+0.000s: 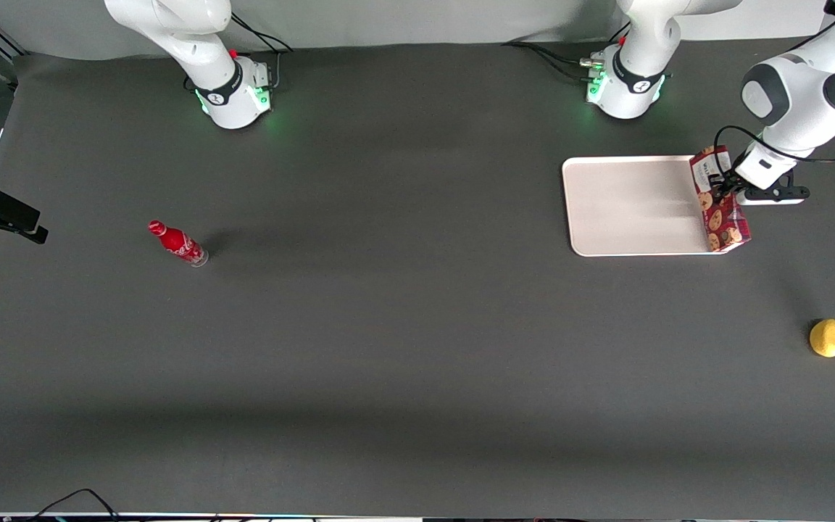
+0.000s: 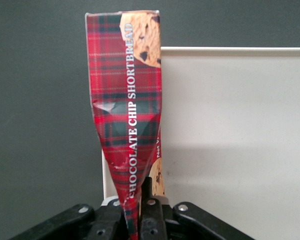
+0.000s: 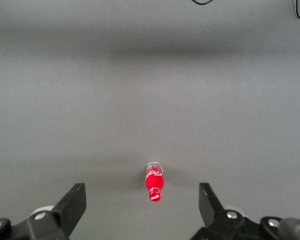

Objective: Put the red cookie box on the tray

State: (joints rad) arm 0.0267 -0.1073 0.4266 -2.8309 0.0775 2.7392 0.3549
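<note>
Red cookie box (image 2: 127, 125): your hand (image 2: 137, 212) pinches it.
Wrist view only: box crumpled, overlapping tray (image 2: 230, 135) edge.

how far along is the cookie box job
Done: the tool has the red cookie box pinched, denting it. In hand: the box is held nearly still over the tray edge. Left: let go.
</note>
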